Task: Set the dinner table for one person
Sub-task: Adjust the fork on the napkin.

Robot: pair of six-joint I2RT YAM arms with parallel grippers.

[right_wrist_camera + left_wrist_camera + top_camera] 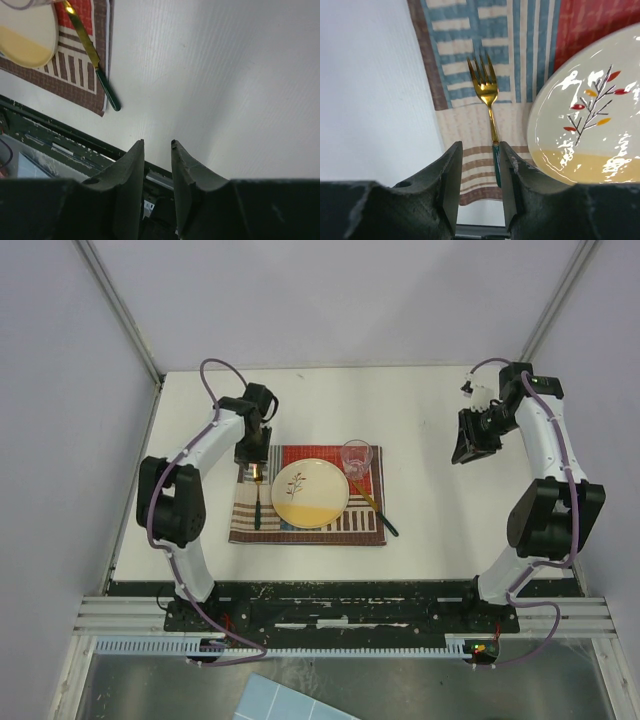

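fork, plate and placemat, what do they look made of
The fork looks like polished gold-toned metal, going by its mirror glints; its dark green handle may be plastic or enamel. The plate seems to be glazed ceramic: glossy, with bright reflections and a painted twig. The placemat looks like matte woven cloth in ribbed striped patches.

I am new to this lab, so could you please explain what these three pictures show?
Two robot arms stand at the near edge of a white table. The overhead picture shows both; the other two come from cameras on each wrist, looking past its jaws. A striped placemat carries a plate, a glass, a fork on its left and a knife on its right. The left gripper hangs open over the fork's tines; the right gripper is open over bare table. Nothing is held.
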